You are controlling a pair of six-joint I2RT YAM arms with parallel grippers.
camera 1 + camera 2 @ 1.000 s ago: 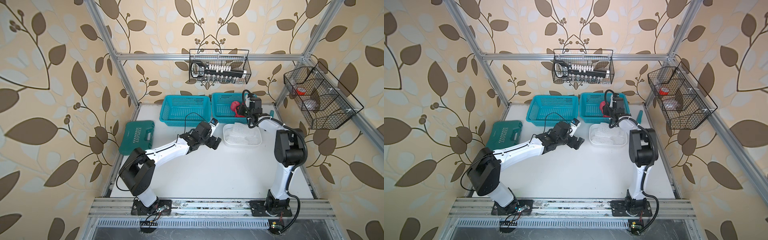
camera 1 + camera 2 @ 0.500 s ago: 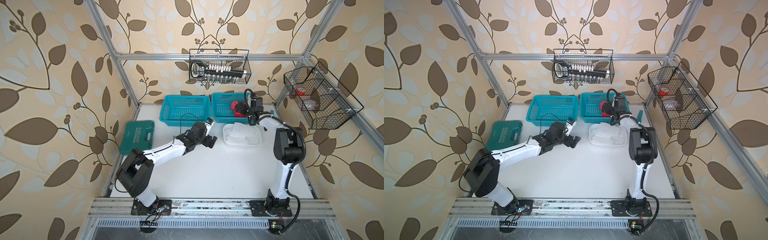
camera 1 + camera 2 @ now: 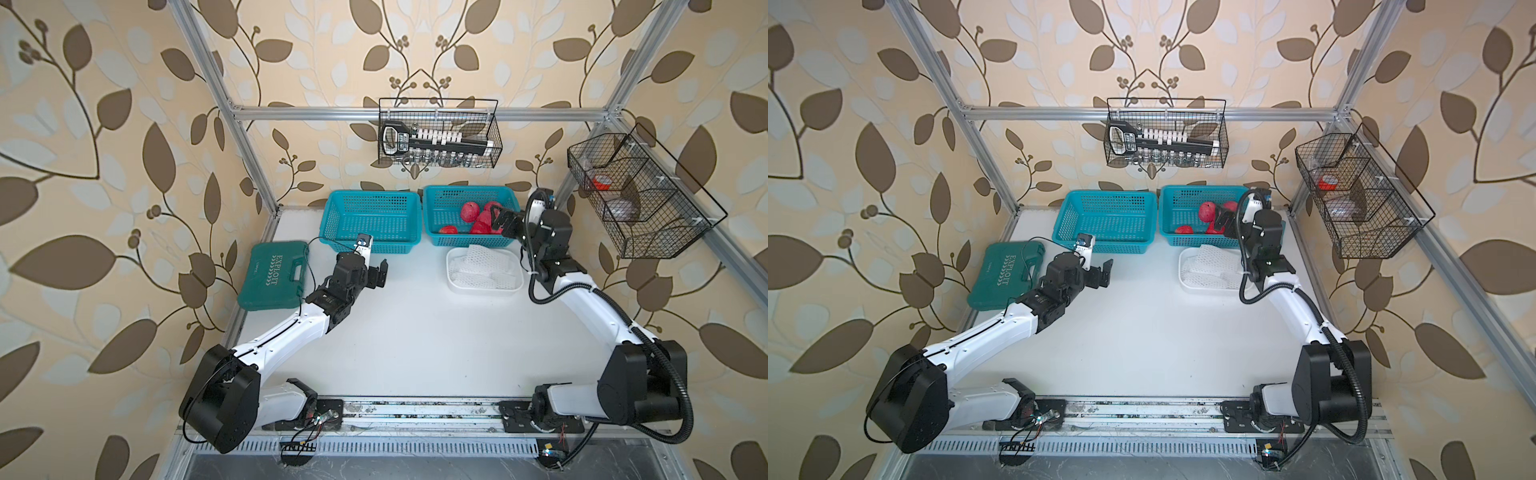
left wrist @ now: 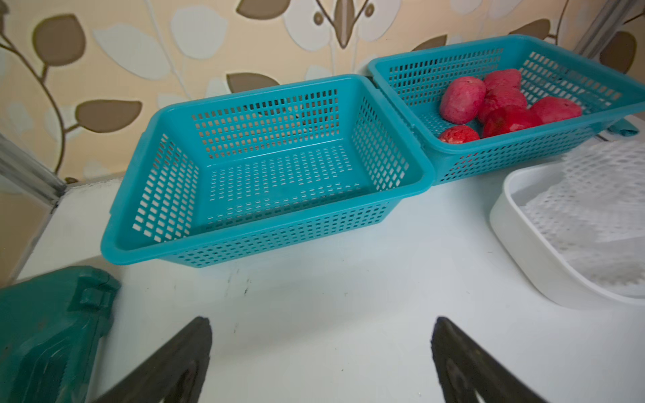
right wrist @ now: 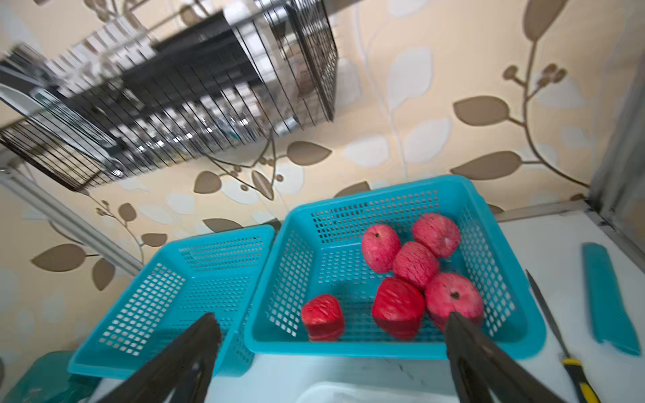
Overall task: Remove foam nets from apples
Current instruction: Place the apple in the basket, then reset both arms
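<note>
Hanging released over the basket [image 3: 440, 240], upper right of centre in a top view, the right hand [image 3: 500, 222] could knock the bare apples [image 3: 468, 211] inside; heaped nets [image 3: 482, 266] may spill from their tray [image 3: 453, 286]; the left hand [image 3: 380, 272] is released too.

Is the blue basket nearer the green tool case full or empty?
Empty. In the left wrist view this basket shows only its bare perforated floor; the apples lie in the neighbouring basket.

The left gripper [image 3: 1105, 274] hangs above the white table [image 3: 1163, 332], jaws apart, near the green tool case [image 3: 1005, 274]. The right gripper [image 3: 1223, 222] hangs over the right teal basket [image 3: 1183, 193] of bare red apples [image 3: 1207, 212]. The left teal basket [image 3: 1067, 224] stands just beside it. Foam nets [image 3: 1208, 262] lie in the white tray [image 3: 1208, 289].
</note>
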